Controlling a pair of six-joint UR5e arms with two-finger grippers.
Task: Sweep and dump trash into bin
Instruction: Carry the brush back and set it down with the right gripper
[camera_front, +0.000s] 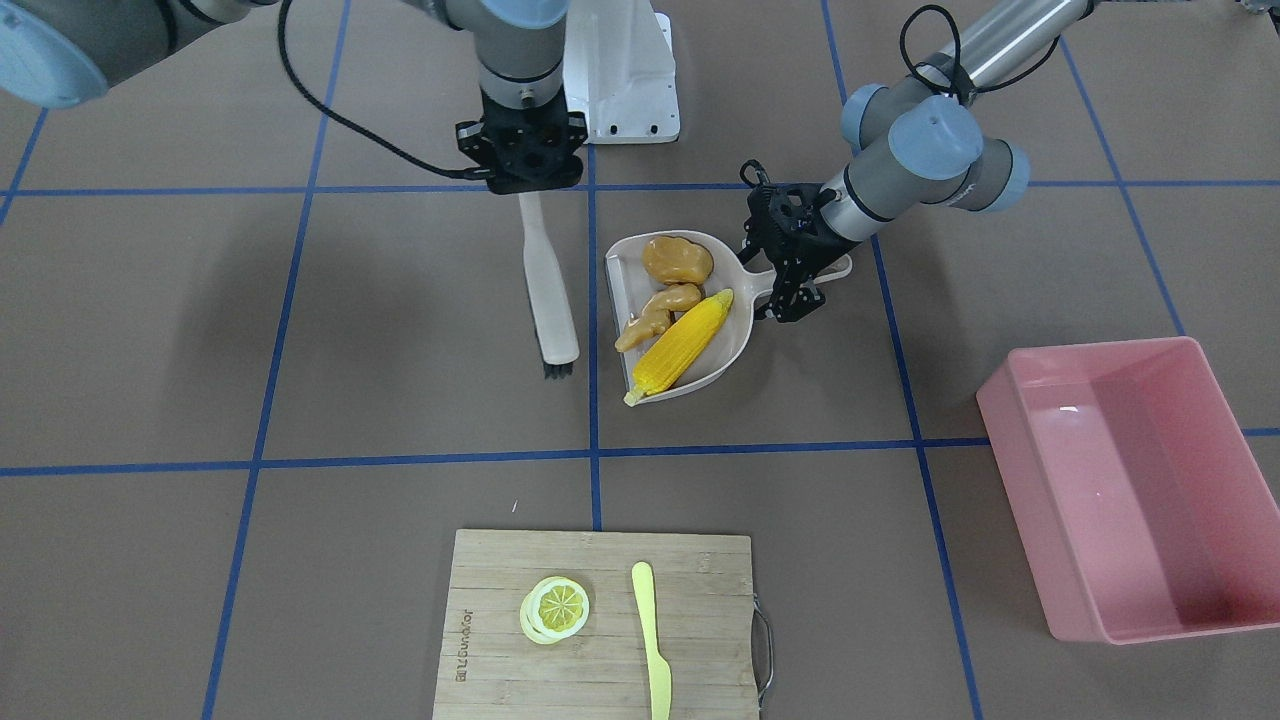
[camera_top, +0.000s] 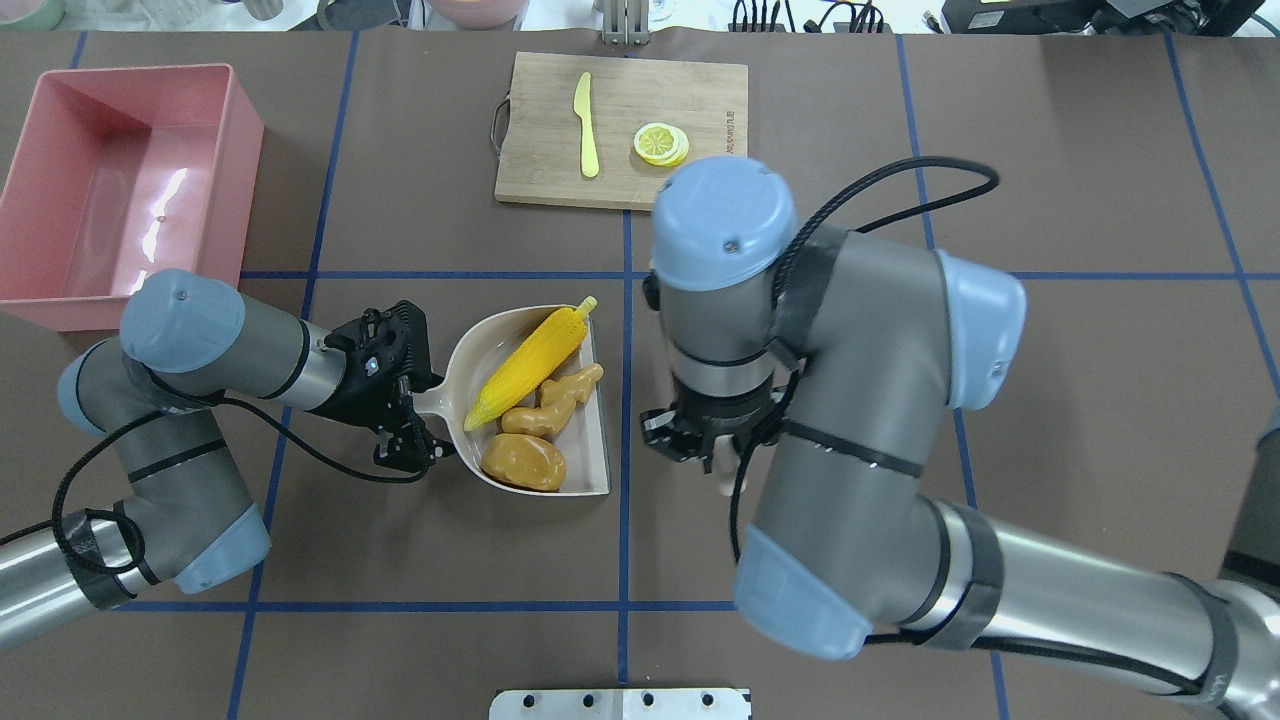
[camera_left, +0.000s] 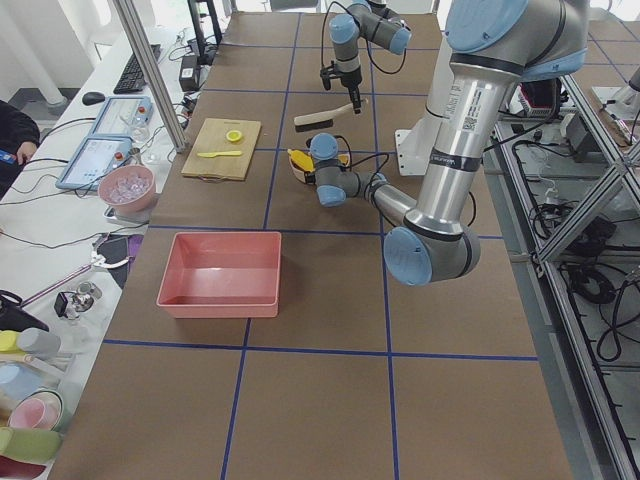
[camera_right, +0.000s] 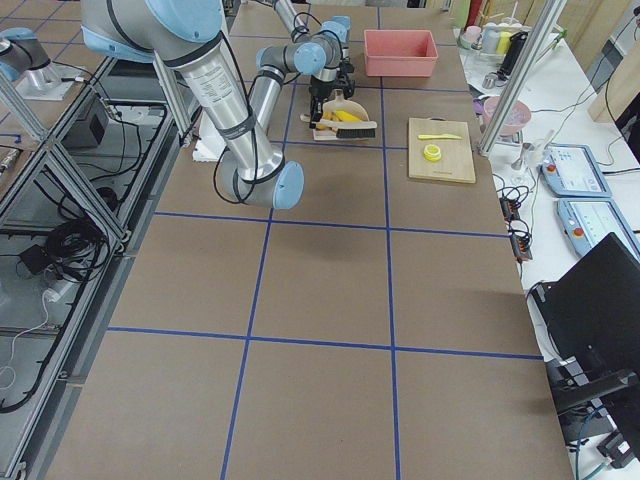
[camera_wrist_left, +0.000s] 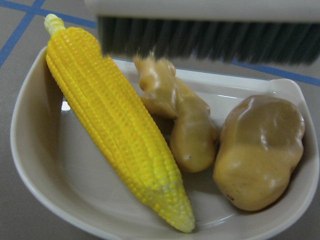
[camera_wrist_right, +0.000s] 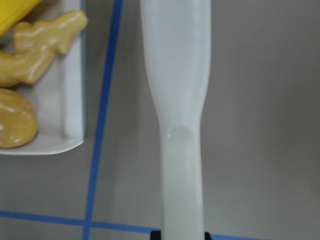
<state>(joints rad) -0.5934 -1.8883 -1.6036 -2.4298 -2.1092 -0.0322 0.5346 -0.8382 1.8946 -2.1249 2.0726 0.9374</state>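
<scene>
Dustpan of beige plastic held all 3 trash pieces: corn cob along its curved wall, ginger root beside it, potato at the end nearest the robot; left gripper was closing on the pan's handle; right gripper gripped the brush by its handle, bristles near the pan's open edge, though its fingertips were hidden under the wrist; pink bin stood well apart on the robot's left, its glossy floor showing; overhead, the right arm covered most of the brush.
</scene>
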